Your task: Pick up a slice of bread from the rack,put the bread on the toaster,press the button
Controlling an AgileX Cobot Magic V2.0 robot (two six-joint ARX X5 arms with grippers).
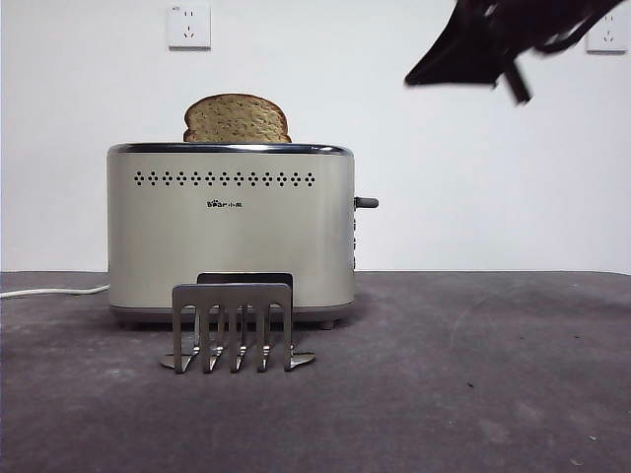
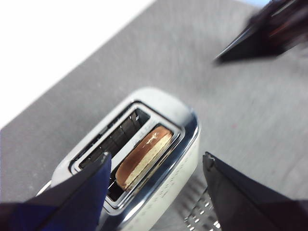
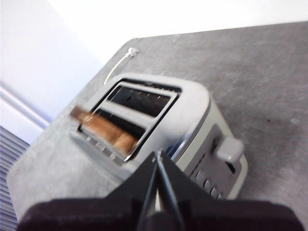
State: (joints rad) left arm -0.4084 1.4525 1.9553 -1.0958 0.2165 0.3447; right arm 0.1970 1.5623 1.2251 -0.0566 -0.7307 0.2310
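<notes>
The slice of bread (image 1: 237, 120) stands upright in one slot of the cream-white toaster (image 1: 232, 236), its domed top sticking out. The grey rack (image 1: 234, 325) stands in front of the toaster with no bread in it. The dark button (image 1: 367, 203) juts from the toaster's right end. My right gripper (image 1: 414, 77) hangs shut, high and to the right of the toaster; in the right wrist view its jaws (image 3: 157, 156) meet left of the button (image 3: 230, 148). My left gripper (image 2: 158, 156) is open above the bread (image 2: 144, 156), apart from it, and is out of the front view.
A white cable (image 1: 49, 291) runs left from the toaster across the dark grey table (image 1: 473, 394). Wall sockets (image 1: 188, 26) sit on the white wall behind. The toaster's second slot (image 3: 139, 98) holds nothing.
</notes>
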